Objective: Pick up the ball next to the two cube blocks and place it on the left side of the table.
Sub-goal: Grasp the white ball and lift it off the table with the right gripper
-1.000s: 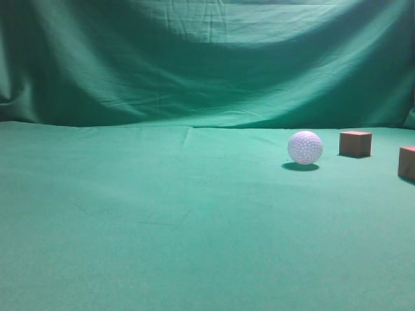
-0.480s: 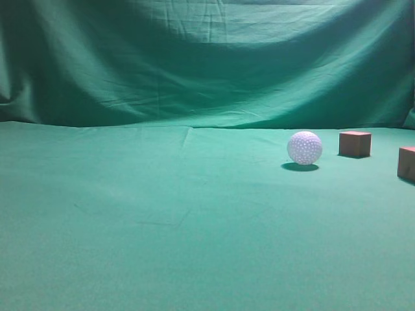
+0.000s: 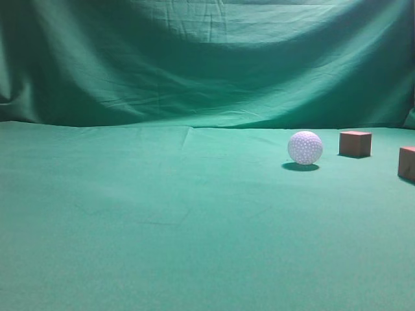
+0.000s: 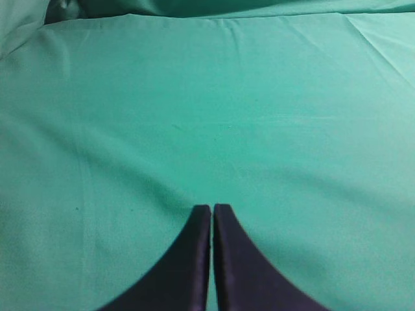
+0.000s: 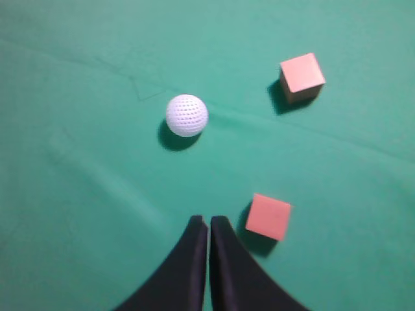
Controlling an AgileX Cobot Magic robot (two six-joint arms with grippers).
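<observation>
The white dimpled ball (image 3: 305,148) rests on the green table (image 3: 162,214) at the right, with one reddish-brown cube (image 3: 355,143) just right of it and a second cube (image 3: 407,162) at the right edge. No gripper shows in the exterior view. In the right wrist view my right gripper (image 5: 208,221) is shut and empty above the cloth; the ball (image 5: 187,115) lies ahead and slightly left, one cube (image 5: 268,216) sits close beside its right finger, the other cube (image 5: 301,76) is farther off. My left gripper (image 4: 212,207) is shut and empty over bare cloth.
A green cloth backdrop (image 3: 207,58) hangs behind the table. The cloth has shallow creases (image 4: 194,126). The left part of the table (image 3: 78,194) holds no objects.
</observation>
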